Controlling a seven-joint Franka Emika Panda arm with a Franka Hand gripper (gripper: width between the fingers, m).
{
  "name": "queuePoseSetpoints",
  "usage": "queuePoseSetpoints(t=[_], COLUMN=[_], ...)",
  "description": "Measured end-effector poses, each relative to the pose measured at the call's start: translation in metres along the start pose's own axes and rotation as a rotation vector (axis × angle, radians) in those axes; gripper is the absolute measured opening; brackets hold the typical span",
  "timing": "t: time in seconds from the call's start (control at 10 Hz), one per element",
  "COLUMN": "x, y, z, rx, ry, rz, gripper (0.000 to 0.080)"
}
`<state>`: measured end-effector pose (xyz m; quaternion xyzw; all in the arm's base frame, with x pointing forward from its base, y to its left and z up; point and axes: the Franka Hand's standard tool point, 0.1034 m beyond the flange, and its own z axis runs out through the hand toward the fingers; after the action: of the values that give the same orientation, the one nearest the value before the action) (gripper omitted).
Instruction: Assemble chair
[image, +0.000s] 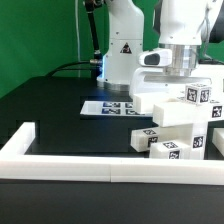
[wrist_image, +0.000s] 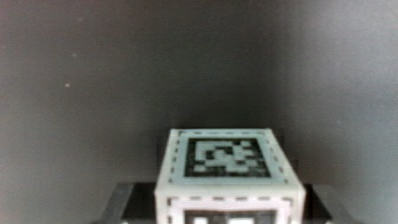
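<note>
The chair shows as chunky white tagged blocks piled at the exterior view's right (image: 172, 135). On top lies a long white block (image: 165, 101) with a tag on its end. My gripper (image: 183, 86) comes straight down onto a block behind the pile. In the wrist view a white block with a black-and-white tag (wrist_image: 226, 160) fills the space between my dark fingers (wrist_image: 135, 202), which press against its two sides. The gripper (wrist_image: 222, 208) is shut on this chair block. The black table lies below it.
The arm's white base (image: 120, 50) stands at the back. The marker board (image: 108, 106) lies flat before it. A low white border rail (image: 70, 161) runs along the front and turns back at the exterior view's left (image: 20, 135). A green curtain hangs behind.
</note>
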<state>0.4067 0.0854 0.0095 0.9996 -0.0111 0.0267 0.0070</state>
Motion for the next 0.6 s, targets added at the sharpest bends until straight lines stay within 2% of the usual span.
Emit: queuePoseSetpoints(t=[0.1, 0.2, 0.4, 0.6], x=[0.0, 0.0, 0.003, 0.012], y=[0.004, 0.01, 0.017, 0.017], z=[-0.004, -0.016, -0.047, -0.073], rx=[0.002, 0.014, 0.054, 0.08], ry=[-0.001, -0.015, -0.034, -0.043], rz=[-0.007, -0.009, 0.008, -0.012], gripper=[0.0282, 0.0282, 0.0282, 0.0282])
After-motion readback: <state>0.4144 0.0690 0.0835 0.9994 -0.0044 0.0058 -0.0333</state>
